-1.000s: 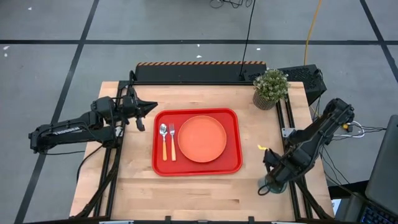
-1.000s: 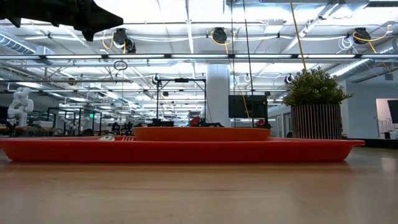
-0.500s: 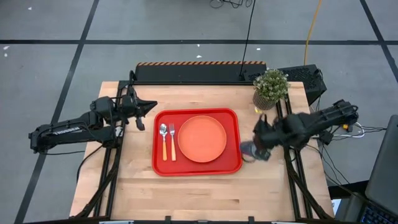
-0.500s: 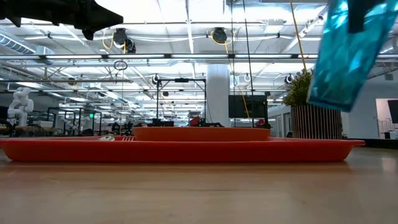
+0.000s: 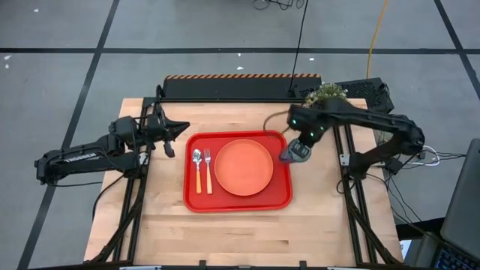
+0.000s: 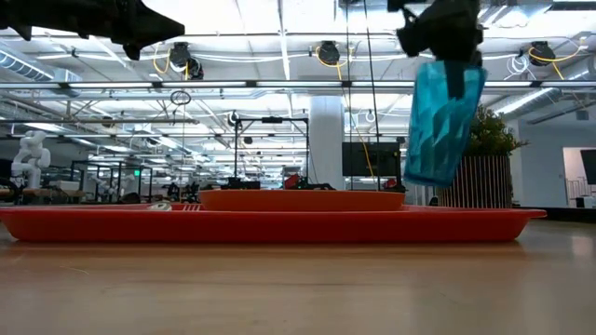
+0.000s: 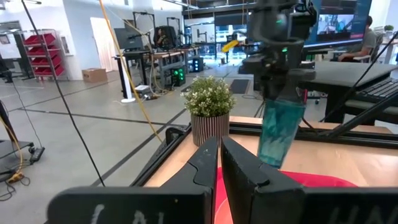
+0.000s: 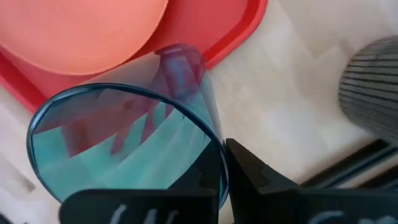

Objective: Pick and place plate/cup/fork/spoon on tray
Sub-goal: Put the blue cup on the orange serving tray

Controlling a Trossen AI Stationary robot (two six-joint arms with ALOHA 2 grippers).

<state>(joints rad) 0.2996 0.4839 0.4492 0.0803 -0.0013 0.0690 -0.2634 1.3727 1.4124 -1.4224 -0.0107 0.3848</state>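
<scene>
The teal-blue cup (image 5: 294, 153) hangs from my right gripper (image 5: 300, 141), which is shut on it above the far right corner of the red tray (image 5: 282, 199). In the low view the cup (image 6: 444, 126) is clear above the tray rim (image 6: 484, 223). The orange plate (image 5: 243, 167) lies on the tray, with the spoon (image 5: 197, 169) and the fork (image 5: 208, 171) side by side on the tray's left part. My left gripper (image 5: 178, 129) is shut and empty, above the table left of the tray's far left corner. My right gripper pinches the cup's wall at its rim (image 8: 216, 163), one finger inside the cup and one finger (image 8: 252, 180) outside. The fingers come from above, pointing down. The cup hangs below them, mouth up and slightly tilted, lifted clear of the tray.
A small potted plant (image 5: 328, 93) stands at the table's far right corner, partly under my right arm, close behind the cup. Bare wooden table (image 5: 225, 232) lies on the near side of the tray and to its right.
My right gripper has carried the cup from the table's near right edge up and toward the far and left edges, to above the tray's far right corner. The cup stays lifted clear and tilted below the fingers.
</scene>
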